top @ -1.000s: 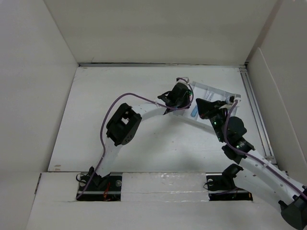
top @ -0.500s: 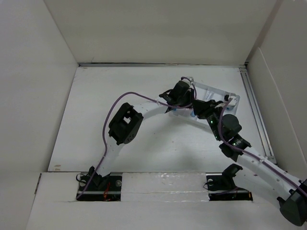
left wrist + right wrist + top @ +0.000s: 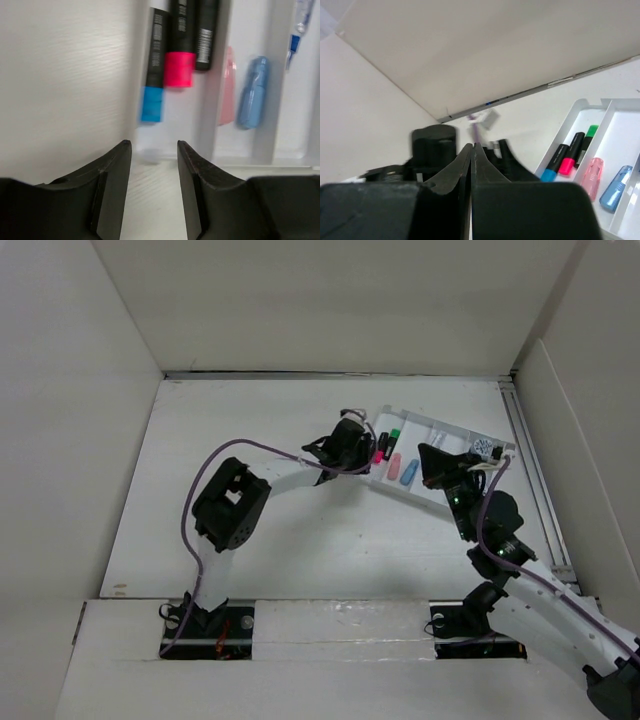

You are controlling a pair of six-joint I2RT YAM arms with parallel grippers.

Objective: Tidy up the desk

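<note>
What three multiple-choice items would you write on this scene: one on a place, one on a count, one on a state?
1. Where on the desk does the tray stand?
A. near left corner
B. middle
C. far right part

2. How many markers lie in the tray?
A. one
B. three
C. six

3. How do the jaws of the left gripper stand?
A. open, holding nothing
B. shut on a marker
C. shut on the tray's rim

Answers:
1 C: the top view shows the tray toward the far right corner.
2 B: the right wrist view shows blue, pink and green caps side by side.
3 A: the left wrist view shows a clear gap between the jaws, with nothing in it.
</note>
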